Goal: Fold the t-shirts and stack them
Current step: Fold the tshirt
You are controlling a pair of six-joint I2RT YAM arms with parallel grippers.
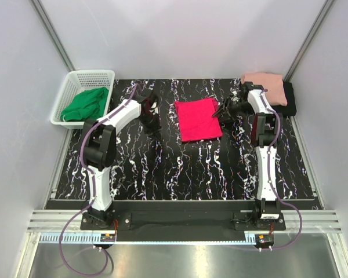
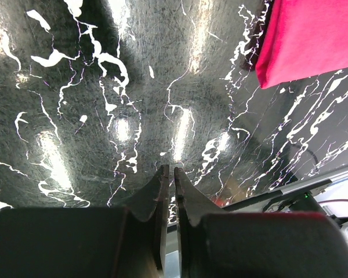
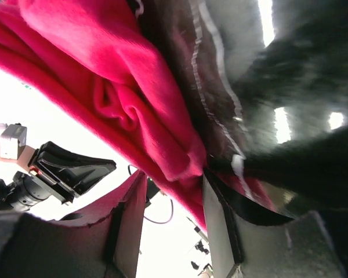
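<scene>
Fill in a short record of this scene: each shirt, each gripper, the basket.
crimson t-shirt: folded, centre of table
salmon t-shirt: folded, atop black t-shirt, far right corner
left gripper: shut, empty, over bare table
right gripper: part open at crimson t-shirt's right edge
basket: far left, holds green cloth

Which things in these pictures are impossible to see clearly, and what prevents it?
1. The black shirt, top view: the salmon shirt lies on it, so only its right side shows.
2. The green cloth in the basket, top view: bunched, too small to tell what garment.
3. The right fingers around the crimson shirt, right wrist view: blurred, so a firm pinch cannot be confirmed.
</scene>
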